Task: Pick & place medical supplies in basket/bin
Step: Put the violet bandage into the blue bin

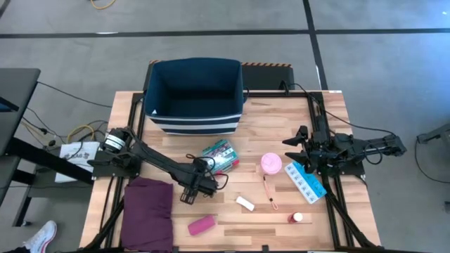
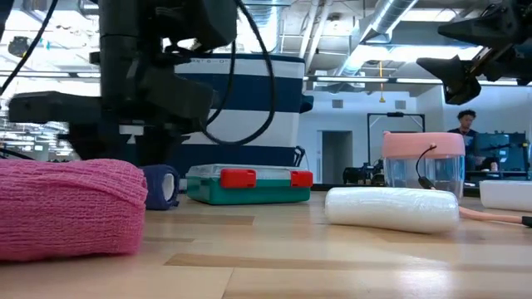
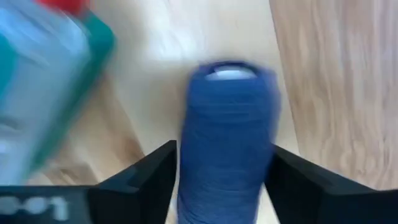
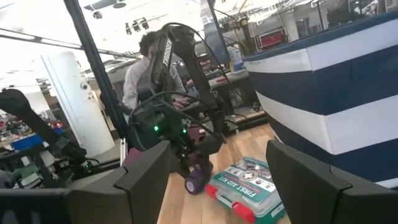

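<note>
Purple roll (image 3: 229,137) lying on its side between left gripper (image 1: 188,193) fingers, green-red packet (image 1: 220,155) just beside. Magenta roll (image 1: 201,225), white tube (image 1: 245,204) near; navy bin (image 1: 195,95) well apart, upright.

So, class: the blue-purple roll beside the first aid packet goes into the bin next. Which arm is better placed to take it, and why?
The left. Its gripper is down at the roll, open fingers either side. The right gripper hangs open above the table's far-right side, near the pill strip, well away.
</note>
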You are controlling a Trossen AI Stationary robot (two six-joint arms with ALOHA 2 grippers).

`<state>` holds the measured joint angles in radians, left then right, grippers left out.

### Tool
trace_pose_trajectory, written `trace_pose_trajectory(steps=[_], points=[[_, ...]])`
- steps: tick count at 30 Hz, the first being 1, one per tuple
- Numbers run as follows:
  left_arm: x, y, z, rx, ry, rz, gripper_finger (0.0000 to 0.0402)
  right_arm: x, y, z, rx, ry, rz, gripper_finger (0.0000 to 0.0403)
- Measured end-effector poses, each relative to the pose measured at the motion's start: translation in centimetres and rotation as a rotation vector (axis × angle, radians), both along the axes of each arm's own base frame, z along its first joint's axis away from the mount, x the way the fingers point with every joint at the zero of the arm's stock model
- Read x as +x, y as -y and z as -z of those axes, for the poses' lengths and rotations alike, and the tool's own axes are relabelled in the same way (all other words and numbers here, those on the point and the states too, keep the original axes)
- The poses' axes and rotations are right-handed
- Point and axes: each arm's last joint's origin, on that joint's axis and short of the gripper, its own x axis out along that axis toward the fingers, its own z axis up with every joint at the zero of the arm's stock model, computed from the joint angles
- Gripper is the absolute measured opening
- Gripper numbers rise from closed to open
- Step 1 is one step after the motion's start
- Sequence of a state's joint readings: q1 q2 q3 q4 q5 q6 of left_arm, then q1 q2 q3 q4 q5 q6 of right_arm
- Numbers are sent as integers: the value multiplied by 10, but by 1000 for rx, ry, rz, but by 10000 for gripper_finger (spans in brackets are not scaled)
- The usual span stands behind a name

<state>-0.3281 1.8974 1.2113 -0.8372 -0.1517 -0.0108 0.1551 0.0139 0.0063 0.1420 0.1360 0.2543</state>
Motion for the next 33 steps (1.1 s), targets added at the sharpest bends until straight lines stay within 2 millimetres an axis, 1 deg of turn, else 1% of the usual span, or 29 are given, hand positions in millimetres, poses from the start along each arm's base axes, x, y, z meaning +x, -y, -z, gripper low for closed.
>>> trace_pose_trajectory(steps=[3,6,9,12,16,19,21,23,25,27,29,31,33], points=[[9,2,-15,-1,66,-4,157,0,0,0,-1,-4,0,260],[16,4,-27,-8,84,-16,108,0,0,1,-1,-8,0,260],[22,6,-49,-2,94,-30,73,0,0,1,-1,-8,0,260],[23,7,-78,89,80,-38,66,0,0,1,-1,-8,-1,260],[26,6,-128,296,169,-33,74,0,0,1,-1,-8,-2,260],[27,0,-167,411,239,-32,75,0,0,1,-1,-8,-3,260],[27,-11,-192,494,287,-58,72,0,0,1,-1,-8,-3,260],[26,-26,-214,583,343,-112,71,0,0,1,-1,-8,-3,260],[26,-43,-235,657,397,-179,71,0,0,1,-2,-11,-3,260],[25,-63,-254,696,439,-245,72,0,0,2,-3,-21,-3,260],[24,-89,-269,709,464,-323,72,0,0,3,-6,-35,-3,260],[22,-122,-279,705,481,-429,72,0,0,5,-7,-47,-2,260],[21,-157,-281,612,495,-548,72,1,0,5,-8,-52,-2,260]])
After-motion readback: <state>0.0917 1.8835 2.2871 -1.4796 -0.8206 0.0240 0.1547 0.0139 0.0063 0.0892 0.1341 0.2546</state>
